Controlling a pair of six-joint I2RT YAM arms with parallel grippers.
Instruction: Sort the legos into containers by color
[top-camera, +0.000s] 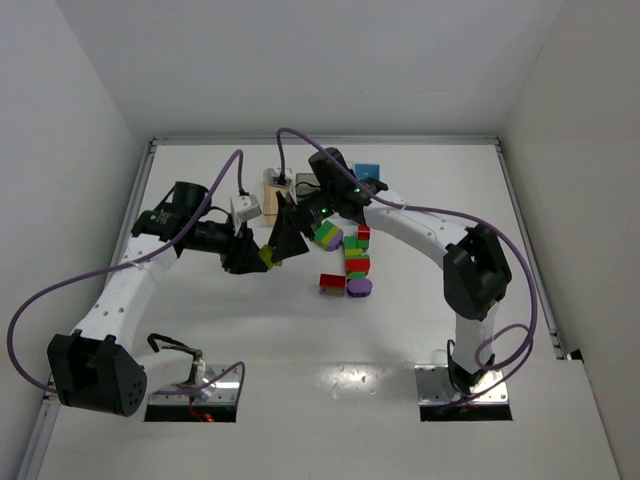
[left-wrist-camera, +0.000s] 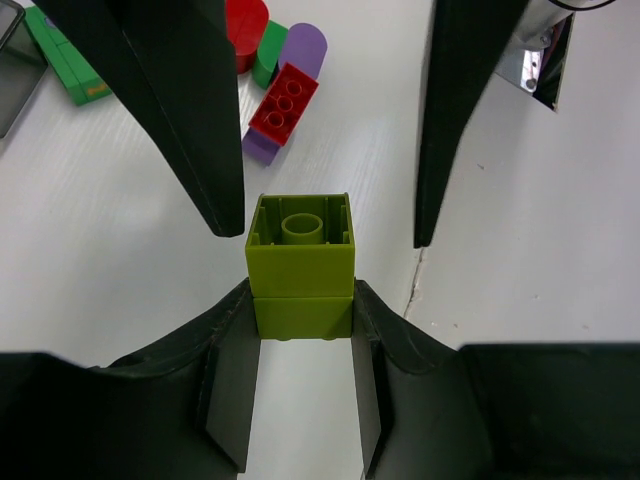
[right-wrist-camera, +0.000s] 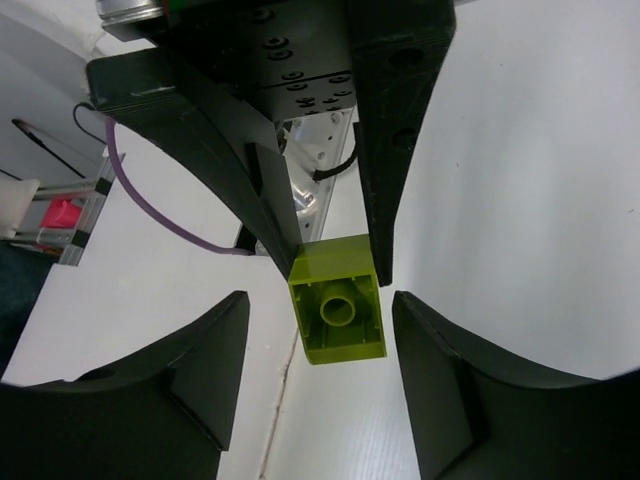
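My left gripper (top-camera: 257, 256) (left-wrist-camera: 302, 308) is shut on a stack of two lime green legos (left-wrist-camera: 300, 262), held above the table. My right gripper (top-camera: 284, 238) (right-wrist-camera: 320, 305) faces it, open, its fingers on either side of the same lime stack (right-wrist-camera: 338, 312) with a gap on each side. Loose legos lie right of the grippers: a lime and purple piece (top-camera: 327, 236), red and green ones (top-camera: 356, 262), a red brick (top-camera: 332, 283) and a purple one (top-camera: 360, 288). A tan bin (top-camera: 274, 186), a whitish bin (top-camera: 246, 208) and a light blue bin (top-camera: 368, 172) stand behind.
In the left wrist view a red brick on purple (left-wrist-camera: 283, 103) and a green piece (left-wrist-camera: 65, 65) lie on the table beyond the grippers. A dark grey edge (left-wrist-camera: 12, 70) shows at the far left. White walls close in the table on three sides.
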